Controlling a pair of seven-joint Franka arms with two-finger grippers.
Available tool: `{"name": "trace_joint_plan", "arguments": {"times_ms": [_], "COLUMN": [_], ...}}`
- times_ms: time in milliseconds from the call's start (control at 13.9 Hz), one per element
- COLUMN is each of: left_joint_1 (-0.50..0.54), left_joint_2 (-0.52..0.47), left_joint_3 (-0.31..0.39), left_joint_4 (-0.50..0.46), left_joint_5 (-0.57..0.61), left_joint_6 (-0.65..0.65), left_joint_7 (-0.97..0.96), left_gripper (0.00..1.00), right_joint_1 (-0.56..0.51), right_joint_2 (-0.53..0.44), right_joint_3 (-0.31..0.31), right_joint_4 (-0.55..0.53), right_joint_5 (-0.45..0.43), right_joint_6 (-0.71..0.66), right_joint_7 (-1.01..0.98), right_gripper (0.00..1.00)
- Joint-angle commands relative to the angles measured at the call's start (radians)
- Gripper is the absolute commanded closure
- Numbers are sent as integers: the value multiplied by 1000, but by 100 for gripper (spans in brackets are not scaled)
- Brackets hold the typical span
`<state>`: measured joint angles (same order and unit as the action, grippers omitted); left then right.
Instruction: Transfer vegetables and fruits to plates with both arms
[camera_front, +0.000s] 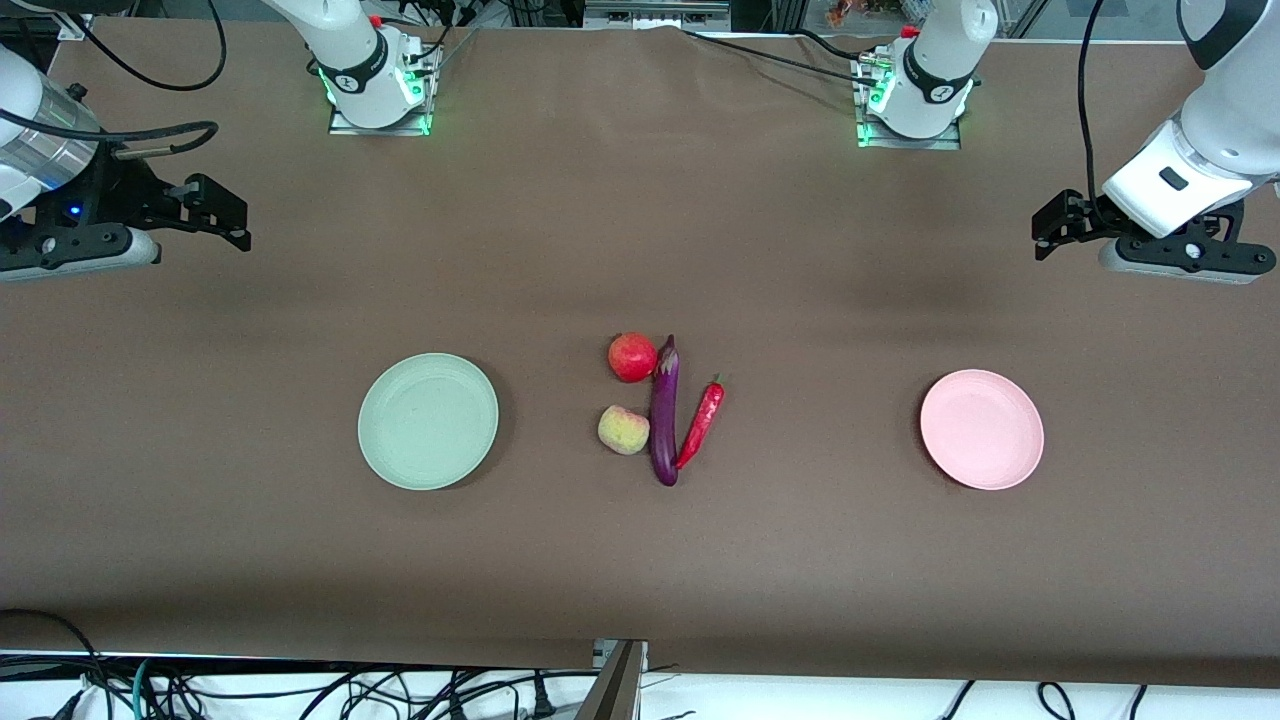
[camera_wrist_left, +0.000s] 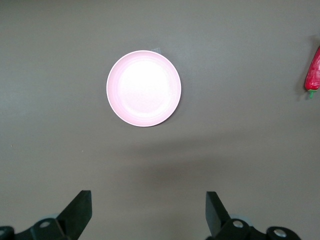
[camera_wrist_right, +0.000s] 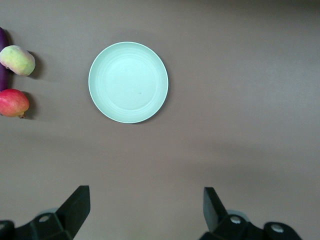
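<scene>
A purple eggplant (camera_front: 665, 412) lies mid-table. A red pomegranate-like fruit (camera_front: 632, 357) and a yellowish-pink peach (camera_front: 623, 430) touch it on the side toward the right arm's end. A red chili (camera_front: 701, 424) lies on its other side. The pale green plate (camera_front: 428, 421) is toward the right arm's end and the pink plate (camera_front: 982, 429) toward the left arm's end; both are empty. My right gripper (camera_front: 235, 215) is open and empty, up over bare table; its wrist view shows the green plate (camera_wrist_right: 128, 82), peach (camera_wrist_right: 17, 60) and pomegranate (camera_wrist_right: 13, 102). My left gripper (camera_front: 1050, 225) is open and empty, up over bare table; its wrist view shows the pink plate (camera_wrist_left: 144, 88) and chili (camera_wrist_left: 313, 75).
The brown table cloth (camera_front: 640, 580) ends at the edge nearest the front camera, with cables (camera_front: 300, 690) hanging below it. The two arm bases (camera_front: 375, 90) (camera_front: 915, 100) stand at the back edge.
</scene>
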<state>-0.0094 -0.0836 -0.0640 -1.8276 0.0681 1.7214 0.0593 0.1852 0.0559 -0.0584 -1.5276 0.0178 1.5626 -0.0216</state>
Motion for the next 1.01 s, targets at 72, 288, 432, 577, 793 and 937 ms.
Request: {"name": "trace_joint_plan", "arguments": {"times_ms": [72,288,432,577,793,937], "left_joint_1": [6,6,5,-1,-4,-1], "left_joint_2": [8,10,10,13,13,21], "left_joint_3": [4,1,3,-5,-5,-5], "left_joint_4": [33,34,37,39,38,37], "left_joint_5": [-34,-34,-34,-27,-27,-27], "left_joint_6": [-31,-40,-40,-45,-62,-78], "left_joint_7": [17,17,16,4,-1,1], "left_gripper": [0,0,0,0,0,0], "right_joint_1": [-1,8,3,5,8,7], "right_joint_2": [-14,-14,-16,-16,-16,-16], "right_joint_3": [2,9,3,8,12,11], "right_joint_4": [-14,-9,-12,-13,-13,-13], "right_joint_5": [-12,-12,-4,-7,-7,-6], "right_joint_6": [8,11,-7,-4,-3,-7], "right_joint_7": [2,3,-4,2,3,3], "right_gripper": [0,0,0,0,0,0]}}
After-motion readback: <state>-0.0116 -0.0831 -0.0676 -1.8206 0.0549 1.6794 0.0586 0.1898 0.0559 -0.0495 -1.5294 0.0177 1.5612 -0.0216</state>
